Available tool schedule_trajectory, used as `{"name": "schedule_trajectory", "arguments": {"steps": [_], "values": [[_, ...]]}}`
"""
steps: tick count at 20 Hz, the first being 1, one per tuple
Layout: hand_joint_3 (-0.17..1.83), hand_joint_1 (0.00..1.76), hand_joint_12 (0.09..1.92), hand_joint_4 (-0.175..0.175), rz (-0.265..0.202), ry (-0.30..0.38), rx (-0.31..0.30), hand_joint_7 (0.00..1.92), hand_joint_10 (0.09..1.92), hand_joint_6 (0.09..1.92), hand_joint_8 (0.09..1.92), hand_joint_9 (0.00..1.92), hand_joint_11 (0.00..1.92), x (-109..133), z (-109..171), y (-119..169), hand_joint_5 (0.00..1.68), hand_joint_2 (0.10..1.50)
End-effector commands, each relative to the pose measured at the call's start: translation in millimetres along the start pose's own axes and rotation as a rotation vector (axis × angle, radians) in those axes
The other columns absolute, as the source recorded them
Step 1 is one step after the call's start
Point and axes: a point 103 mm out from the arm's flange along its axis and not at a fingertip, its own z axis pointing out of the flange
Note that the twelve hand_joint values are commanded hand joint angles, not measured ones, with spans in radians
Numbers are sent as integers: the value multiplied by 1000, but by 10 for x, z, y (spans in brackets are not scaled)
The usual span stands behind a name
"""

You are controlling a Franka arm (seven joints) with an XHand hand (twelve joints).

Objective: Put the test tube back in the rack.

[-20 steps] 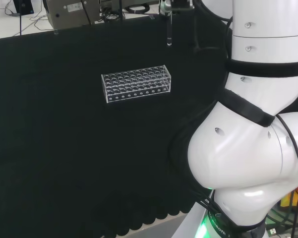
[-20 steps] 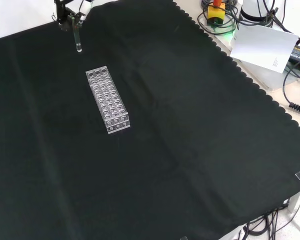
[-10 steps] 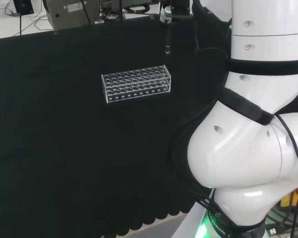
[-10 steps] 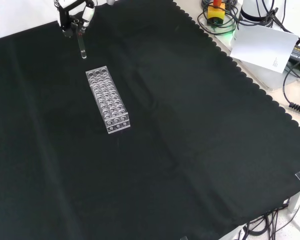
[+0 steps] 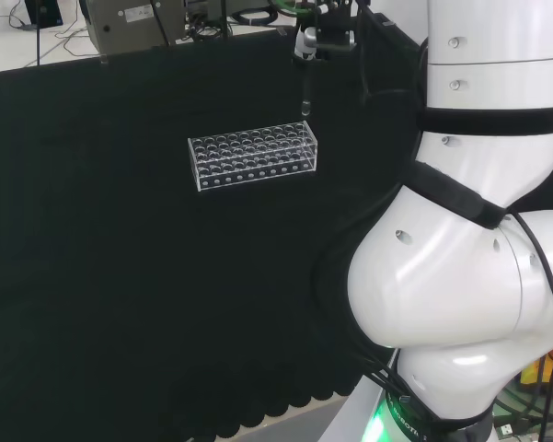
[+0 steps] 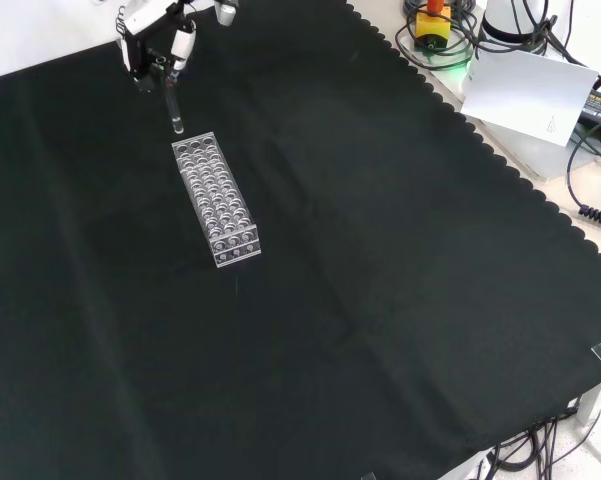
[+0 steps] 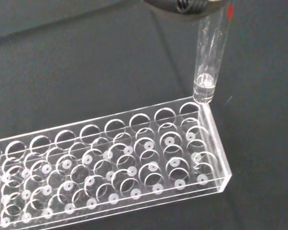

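One clear rack (image 6: 216,201) lies alone on the black cloth (image 6: 380,280), and we see nothing between it and the tube held above it. Past the cloth's scalloped edge, at the upper right of the front view, sit a white sheet of paper (image 6: 525,92), loose cables (image 6: 595,180) and a yellow and red box (image 6: 432,22); all are well apart from the rack. In the head view the arm's large white links (image 5: 460,276) stand at the right, clear of the rack (image 5: 253,154).

We see the hand (image 6: 152,45) at the top of the front view with its fingers curled round the upper end of the test tube (image 6: 173,105), which hangs upright, bottom down. In the head view the hand (image 5: 320,41) holds the tube (image 5: 305,92) just above the rack's right end. From the wrist view the test tube (image 7: 208,62) hovers just over the corner hole at one end of the rack (image 7: 110,163); we cannot tell whether it touches the rim.

The rack is a long transparent plastic block with rows of round holes in stacked plates. The tube is a slim clear cylinder with a rounded bottom. The cloth is matte and faintly creased.
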Motion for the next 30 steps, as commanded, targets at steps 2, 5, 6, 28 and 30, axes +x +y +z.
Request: {"name": "schedule_trajectory", "arguments": {"steps": [2, 5, 6, 28, 30], "values": [[0, 1525, 1004, -175, -23, 0, 14, 1102, 1113, 607, 973, 1075, 952, 134, 85, 72, 1007, 1040], [0, 1525, 1005, -175, -28, -10, 18, 1102, 1113, 607, 973, 1074, 952, 176, 117, 99, 1008, 1040], [0, 1524, 1005, -175, -30, -14, 19, 1102, 1113, 606, 973, 1074, 952, 180, 124, 107, 1008, 1040], [0, 1524, 1007, -175, -13, -5, 36, 1102, 1114, 604, 973, 1074, 951, 81, 194, 198, 1009, 1040], [0, 1524, 1008, -175, -15, -6, 37, 1102, 1114, 605, 973, 1074, 951, 78, 192, 201, 1009, 1040]]}}
